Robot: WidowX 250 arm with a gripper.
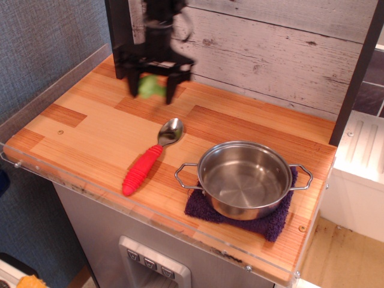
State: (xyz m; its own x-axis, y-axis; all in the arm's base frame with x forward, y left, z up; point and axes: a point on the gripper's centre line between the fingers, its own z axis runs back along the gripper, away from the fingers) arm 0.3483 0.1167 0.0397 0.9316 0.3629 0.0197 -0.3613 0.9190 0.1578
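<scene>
Gripper (pixel 150 85) left of centre, above counter (pixel 90 126), jaws closed round green toy (pixel 150 87); spoon (pixel 150 157) near, pot (pixel 245 179) right.

Small green object (pixel 150 87) between fingers (pixel 131 84)

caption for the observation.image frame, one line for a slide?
Gripper holding a green object above the wooden counter's back-left area; red-handled spoon and steel pot on purple cloth in front.

Gripper (pixel 152 84): motion-blurred; arm above cut off by top edge.
Green object (pixel 150 87) between its fingers: blurred, shape unclear.
Purple cloth (pixel 270 226): mostly hidden under the steel pot (pixel 245 179).
</scene>
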